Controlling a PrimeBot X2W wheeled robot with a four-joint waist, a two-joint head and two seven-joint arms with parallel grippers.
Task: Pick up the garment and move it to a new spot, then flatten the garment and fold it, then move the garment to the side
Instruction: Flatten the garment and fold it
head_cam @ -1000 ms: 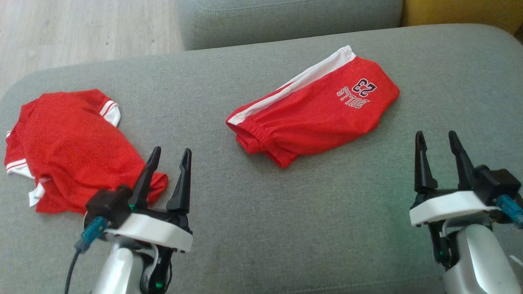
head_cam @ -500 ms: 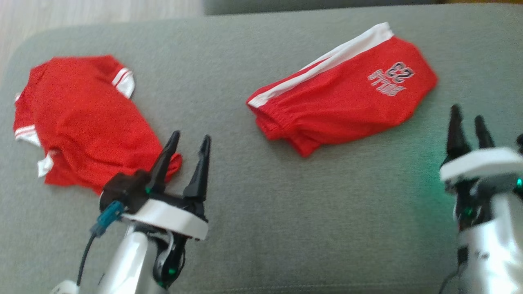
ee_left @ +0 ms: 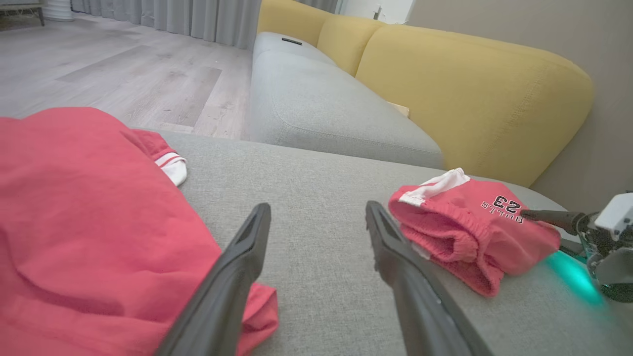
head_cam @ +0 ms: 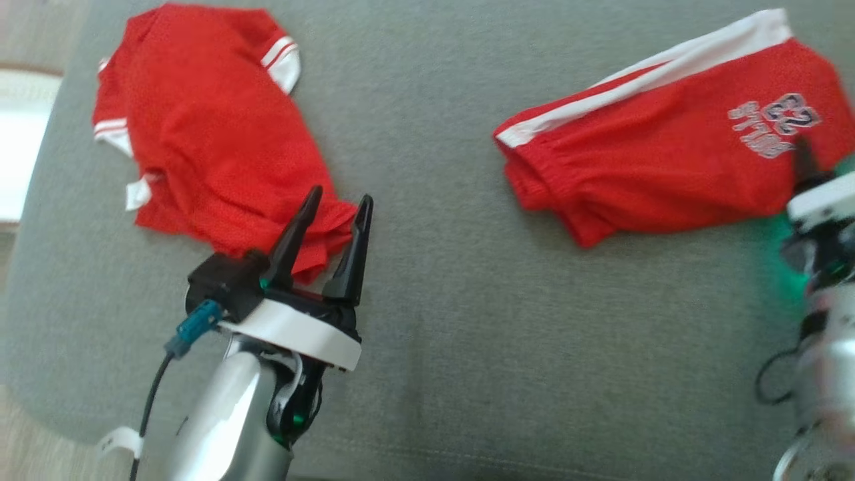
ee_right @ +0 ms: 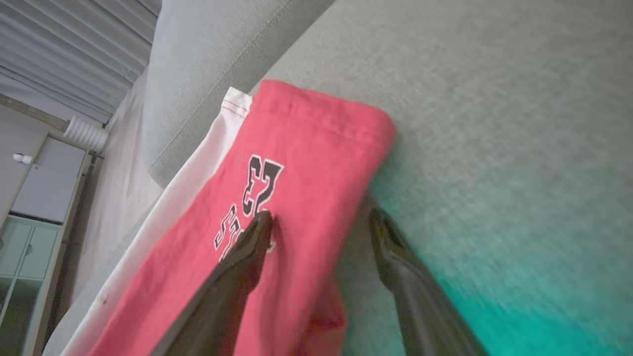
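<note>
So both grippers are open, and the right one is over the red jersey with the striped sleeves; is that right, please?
Not quite: the right gripper is over the red shorts printed 23, not the jersey, as the right wrist view shows. It and the left gripper are indeed open.

The left gripper (head_cam: 340, 195) stood with its two long dark fingers (head_cam: 292, 237) spread wide and nothing gripped between them. They pointed up and slightly right in the head view, above a white wrist collar (head_cam: 294, 331) and a silvery left forearm (head_cam: 220, 421). The right gripper (ee_right: 320, 215) was likewise spread wide, its fingers angled downward, with the blurred right forearm (head_cam: 825, 374) at the head view's right edge.
</note>
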